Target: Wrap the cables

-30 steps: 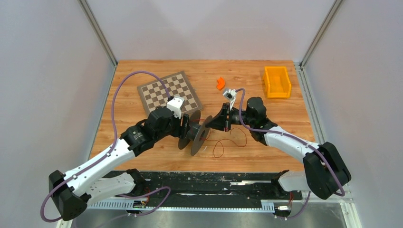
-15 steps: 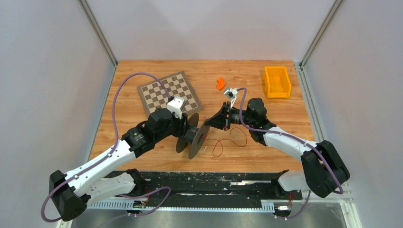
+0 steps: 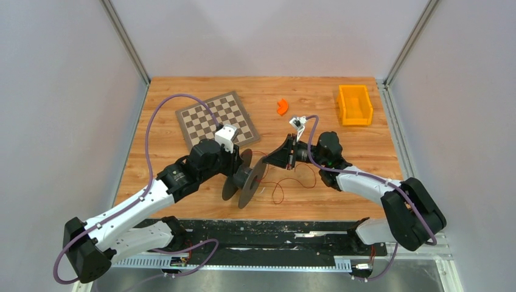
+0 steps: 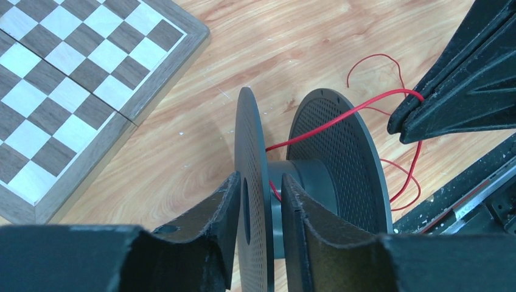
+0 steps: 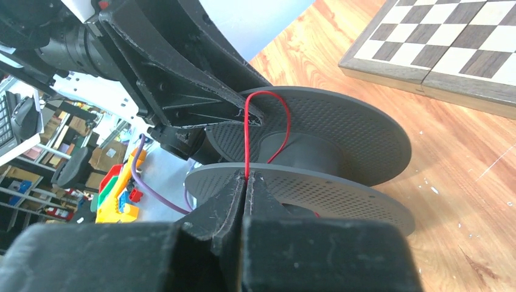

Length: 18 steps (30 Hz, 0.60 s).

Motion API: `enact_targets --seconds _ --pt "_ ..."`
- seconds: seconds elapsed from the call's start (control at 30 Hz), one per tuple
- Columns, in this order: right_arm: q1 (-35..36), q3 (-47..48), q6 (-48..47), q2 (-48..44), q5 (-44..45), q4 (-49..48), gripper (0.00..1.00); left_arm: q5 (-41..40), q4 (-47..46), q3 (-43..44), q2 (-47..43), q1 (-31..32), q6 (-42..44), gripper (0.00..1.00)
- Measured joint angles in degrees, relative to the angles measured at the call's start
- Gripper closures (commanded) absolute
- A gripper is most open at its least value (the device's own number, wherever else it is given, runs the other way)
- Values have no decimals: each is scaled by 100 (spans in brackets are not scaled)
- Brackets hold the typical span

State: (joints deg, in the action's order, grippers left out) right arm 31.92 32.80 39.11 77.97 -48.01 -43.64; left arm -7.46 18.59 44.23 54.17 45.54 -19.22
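A dark grey spool (image 3: 246,177) with two perforated flanges stands on the table in the middle. My left gripper (image 3: 237,164) is part open around its near flange, one finger on each side (image 4: 258,182). A thin red wire (image 4: 341,118) runs from the spool's hub (image 4: 304,182) across the far flange to my right gripper (image 3: 269,159), which is shut on it (image 5: 246,177). In the right wrist view the wire (image 5: 246,140) rises from the pinched fingertips and arcs over to the hub. Loose wire loops (image 3: 286,185) lie on the wood below the right gripper.
A folded chessboard (image 3: 217,118) lies at the back left, close behind the left gripper. A small orange piece (image 3: 282,106) and an orange bin (image 3: 355,104) sit at the back right. The table's front edge (image 3: 261,220) is just below the loops.
The spool has shifted slightly down and to the left, tilting. The right gripper has turned a little, still pinching the wire.
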Motion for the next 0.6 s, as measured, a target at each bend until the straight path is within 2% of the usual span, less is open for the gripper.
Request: enact_targets --seconds 0.17,0.27,0.37,0.47,0.5,0.6 --pt "4 2 -63 -44 249 133 100 -17 13 0 0 0 2 56" --pt "4 2 -219 -223 490 431 100 -63 129 7 -2 -2 -2 58" --pt "4 4 -376 -474 743 686 100 -142 411 52 0 -2 -15 78" --pt "4 9 -505 -658 883 844 100 -208 713 157 -7 0 -31 91" --pt "4 17 -546 -699 918 901 100 -223 758 164 -15 0 -37 98" --pt "4 50 -634 -754 977 1051 100 -273 855 166 -50 -11 2 100"
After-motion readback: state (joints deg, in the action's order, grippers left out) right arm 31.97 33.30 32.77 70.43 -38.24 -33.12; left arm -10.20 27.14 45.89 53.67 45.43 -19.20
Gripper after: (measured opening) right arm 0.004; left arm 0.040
